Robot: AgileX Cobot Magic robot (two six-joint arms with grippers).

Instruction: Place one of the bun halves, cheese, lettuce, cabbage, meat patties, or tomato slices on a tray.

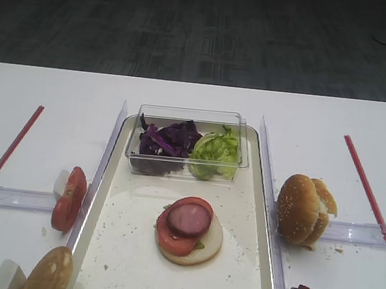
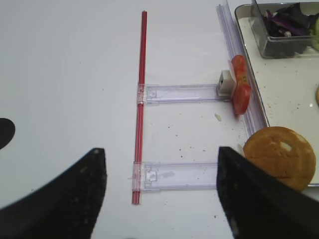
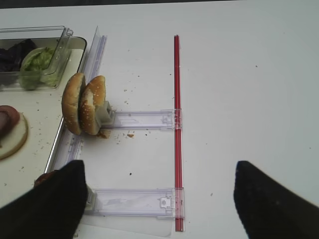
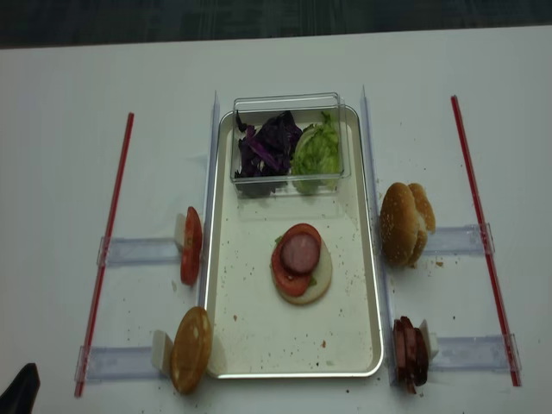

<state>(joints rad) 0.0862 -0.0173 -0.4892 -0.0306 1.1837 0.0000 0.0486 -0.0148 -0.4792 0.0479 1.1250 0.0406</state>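
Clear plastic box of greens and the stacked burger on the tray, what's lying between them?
Nothing but bare, crumb-speckled cream tray between the clear plastic box and the stacked burger, seen in both high views.

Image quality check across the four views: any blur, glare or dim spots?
Exterior high: sharp, evenly lit, glints on the clear box walls. Realsense high: softer and dimmer, table greyish, cabbage detail smeared. Right wrist: bright table, right gripper's fingers are blurred black shapes, buns in focus. Left wrist: the same, left gripper's fingers blurred, tomato slices clear.
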